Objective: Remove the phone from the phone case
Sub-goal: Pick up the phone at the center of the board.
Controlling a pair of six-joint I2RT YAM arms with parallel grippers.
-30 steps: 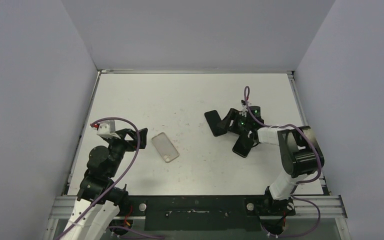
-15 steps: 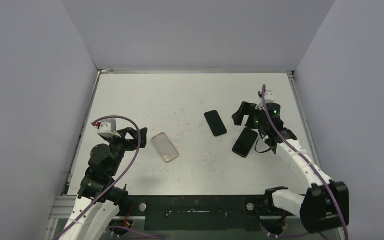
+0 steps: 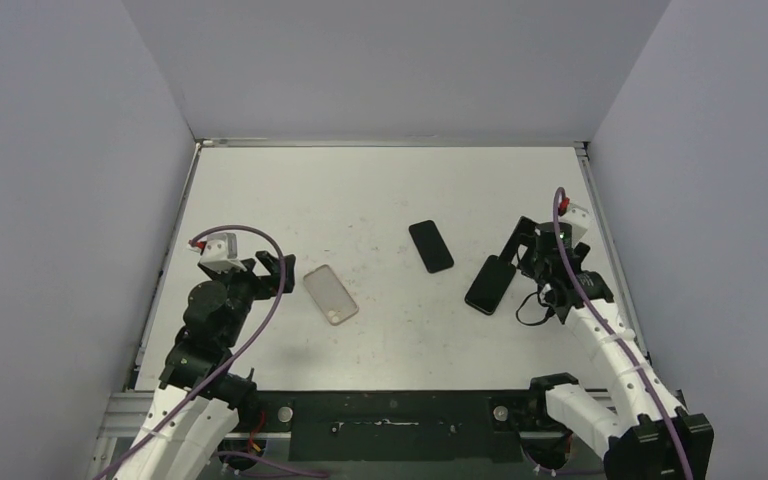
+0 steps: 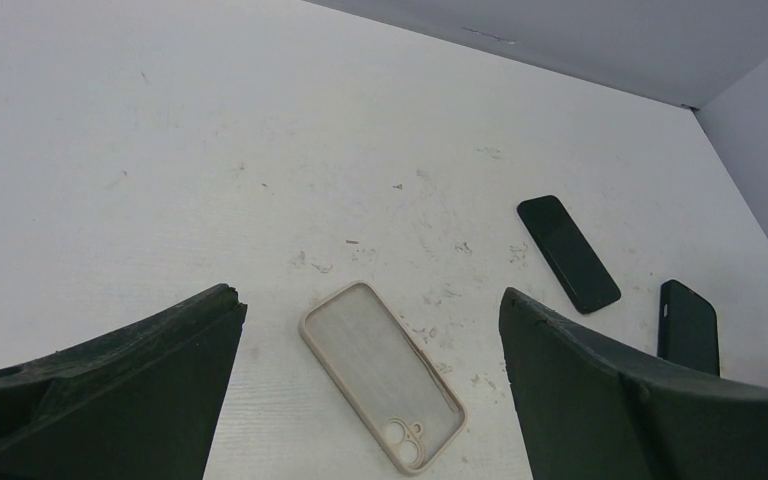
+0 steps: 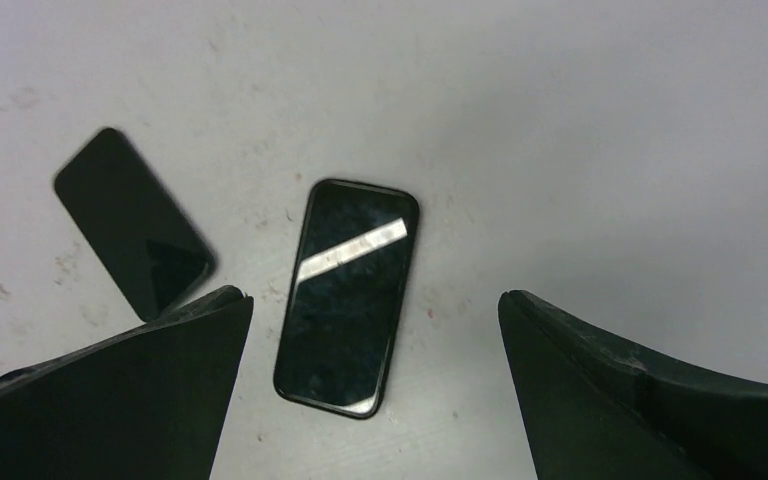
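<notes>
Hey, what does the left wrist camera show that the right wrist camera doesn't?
Only the left wrist view: the beige translucent phone case lying flat, framed by the open left tool. Only the right wrist view: the open right tool and a bright reflected stripe on the glossy black rounded phone. Both: that phone, the other flat black slab and the white table.

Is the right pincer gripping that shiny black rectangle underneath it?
No: the black rectangle lies flat on the table, and the right pincer has its fingers wide apart on either side of it.
</notes>
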